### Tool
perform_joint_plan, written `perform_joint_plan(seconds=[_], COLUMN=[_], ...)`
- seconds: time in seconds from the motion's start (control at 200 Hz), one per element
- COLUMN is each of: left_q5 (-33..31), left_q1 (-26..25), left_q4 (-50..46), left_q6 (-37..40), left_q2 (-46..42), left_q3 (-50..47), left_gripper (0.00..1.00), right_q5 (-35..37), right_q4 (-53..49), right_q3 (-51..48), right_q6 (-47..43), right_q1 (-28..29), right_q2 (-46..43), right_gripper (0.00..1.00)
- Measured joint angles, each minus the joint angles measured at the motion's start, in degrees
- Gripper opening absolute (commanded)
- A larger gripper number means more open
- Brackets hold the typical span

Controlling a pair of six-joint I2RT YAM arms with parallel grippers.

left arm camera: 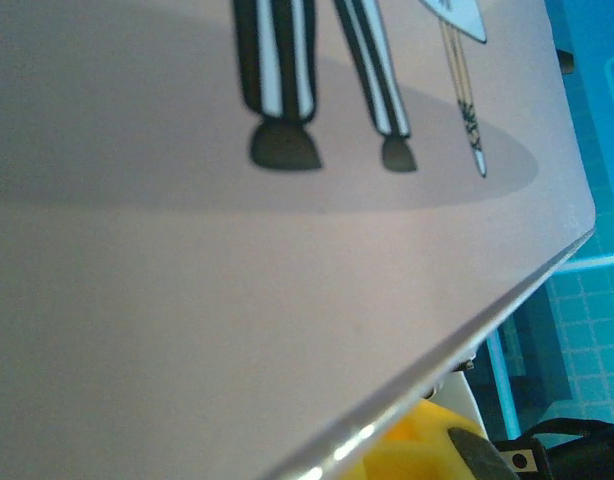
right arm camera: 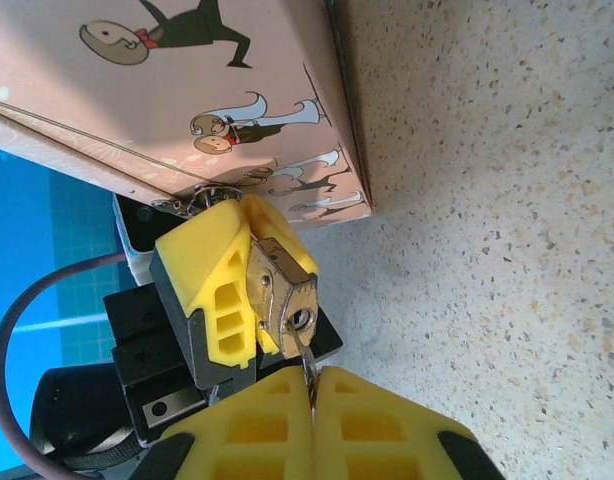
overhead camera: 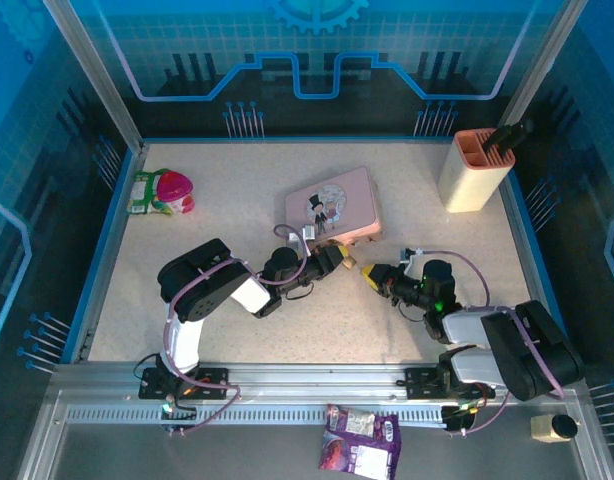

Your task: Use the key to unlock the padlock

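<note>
While your left gripper [right arm camera: 249, 285] clamps small brass padlock [right arm camera: 283, 288], right gripper [right arm camera: 315, 388] pinches thin dark key [right arm camera: 307, 362] at 6 o'clock; twist on-axis.

Robotics laboratory test cell, speckled beige tabletop [overhead camera: 317, 330] with blue rim, slotted aluminium rail [overhead camera: 317, 400] at 6 o'clock with black arm bases [overhead camera: 182, 380] bolted on, translucent blue wall panels [overhead camera: 317, 90] printed with circuit lines and a gear at 12 o'clock, aluminium corner posts [overhead camera: 92, 70].
</note>
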Motion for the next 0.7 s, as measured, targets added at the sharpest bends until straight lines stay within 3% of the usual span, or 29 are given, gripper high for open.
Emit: perform_joint_plan(seconds=[0.7], left_q5=[-0.44], left_q1=[-0.55], left_q4=[-1.05], left_q6=[0.04], left_q2=[-0.50], left_q3=[0.00], left_gripper=[0.00], right_q5=[3.02], right_q4=[-4.24], right_q3=[-0.02], right_q6=[0.22], right_q1=[0.83], right_q2=[-2.64], right_gripper=[0.00])
